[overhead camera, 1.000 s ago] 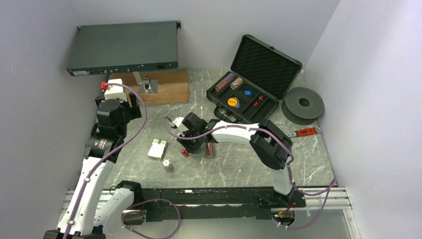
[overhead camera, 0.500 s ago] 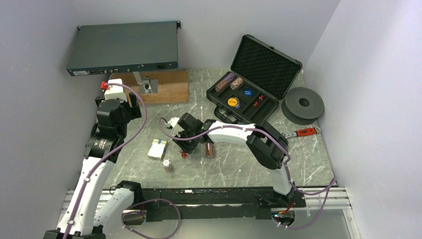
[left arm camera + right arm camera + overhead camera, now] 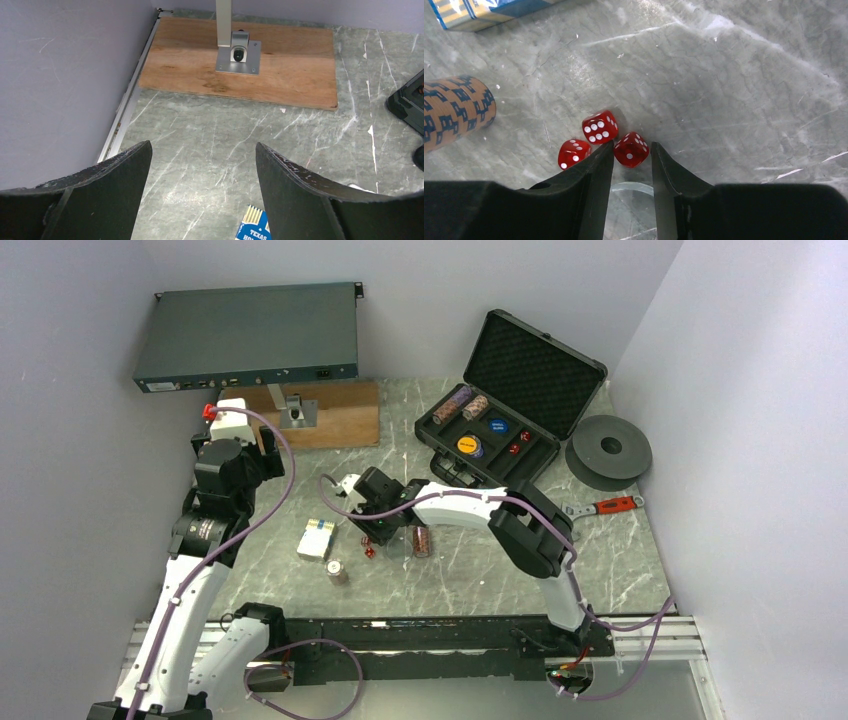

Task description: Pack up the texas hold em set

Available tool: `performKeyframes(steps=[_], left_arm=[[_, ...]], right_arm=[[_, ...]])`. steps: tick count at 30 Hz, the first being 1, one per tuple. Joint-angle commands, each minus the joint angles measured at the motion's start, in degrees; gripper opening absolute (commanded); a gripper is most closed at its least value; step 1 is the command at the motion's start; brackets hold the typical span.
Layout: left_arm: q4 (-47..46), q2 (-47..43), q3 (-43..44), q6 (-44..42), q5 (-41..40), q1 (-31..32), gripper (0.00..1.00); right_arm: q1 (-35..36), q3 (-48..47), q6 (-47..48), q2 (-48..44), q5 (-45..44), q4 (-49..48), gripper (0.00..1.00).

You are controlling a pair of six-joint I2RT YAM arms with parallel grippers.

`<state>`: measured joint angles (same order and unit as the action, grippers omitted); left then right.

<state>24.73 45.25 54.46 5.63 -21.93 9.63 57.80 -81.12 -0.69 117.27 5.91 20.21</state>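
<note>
Well, the right gripper [image 3: 632, 146] sat low, jaws narrowly apart around one red die [image 3: 630, 150] beside two more dice [image 3: 599, 126]; pinched or not, I couldn't tell. Next call, by my read: squeeze, lift, carry to the open case [image 3: 487, 445]. The left gripper [image 3: 202, 147] hung spread wide above a card box [image 3: 255, 226] reading "TEXAS".

- The right hand [image 3: 367, 532] has been carried leftward over the desk [image 3: 480, 570], nearer to the card box [image 3: 317, 538]; most of that shift was made in the first half second.
- The right arm's elbow [image 3: 527, 533] has been drawn leftward with it.
- The hand's fingertips are now set on either side of one red die [image 3: 631, 149]; it cannot be told whether the die is gripped.
</note>
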Motion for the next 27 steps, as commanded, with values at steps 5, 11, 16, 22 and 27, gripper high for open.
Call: performKeyframes(steps=[5,11,16,22,27], left_arm=[[-1.18,-0.18,1.62,0.7,0.0,-0.14,0.82],[-1.18,-0.08,1.62,0.61,0.03,-0.14,0.82],[-1.11,0.01,1.61,0.61,0.05,-0.14,0.82],[-1.14,-0.16,1.59,0.61,0.13,-0.14,0.82],[-1.02,-0.3,1.74,0.66,0.21,-0.14,0.82]], right_arm=[[0.29,-2.2,-1.53,0.6,-3.27,1.81,0.35],[0.47,-2.11,-1.72,0.74,-3.19,1.77,0.31],[0.69,-2.65,-1.79,0.75,-3.15,2.04,0.16],[0.82,-3.72,-1.78,-0.18,-3.88,3.48,0.03],[0.82,-3.96,-2.51,-1.77,-4.62,3.99,0.0]])
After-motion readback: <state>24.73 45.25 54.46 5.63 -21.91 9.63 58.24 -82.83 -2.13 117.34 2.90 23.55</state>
